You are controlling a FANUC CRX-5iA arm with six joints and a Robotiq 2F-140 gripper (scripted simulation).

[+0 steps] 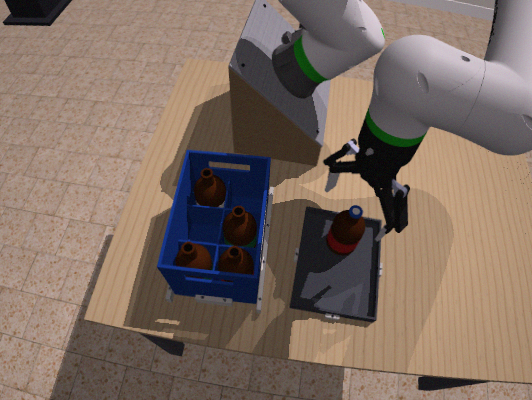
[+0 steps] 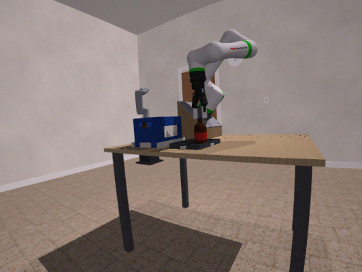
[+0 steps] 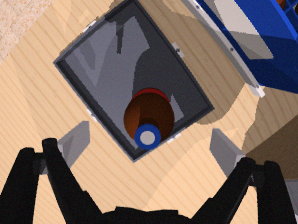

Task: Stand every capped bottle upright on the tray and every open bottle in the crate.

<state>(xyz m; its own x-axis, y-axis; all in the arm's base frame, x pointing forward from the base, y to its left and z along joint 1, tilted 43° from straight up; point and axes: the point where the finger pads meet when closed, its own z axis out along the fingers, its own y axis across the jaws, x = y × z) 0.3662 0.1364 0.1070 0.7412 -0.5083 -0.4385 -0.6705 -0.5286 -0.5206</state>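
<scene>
Wrist view: gripper [image 3: 148, 152] spread wide above the capped bottle [image 3: 148, 117]; bottle seemingly upright on tray [image 3: 93, 72].

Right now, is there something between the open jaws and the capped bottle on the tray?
Nothing visible. The gripper is open and empty above the capped bottle, which stands upright on the tray near one corner. In the wrist view only free space lies between them. The crate sits apart, beside the tray.
</scene>
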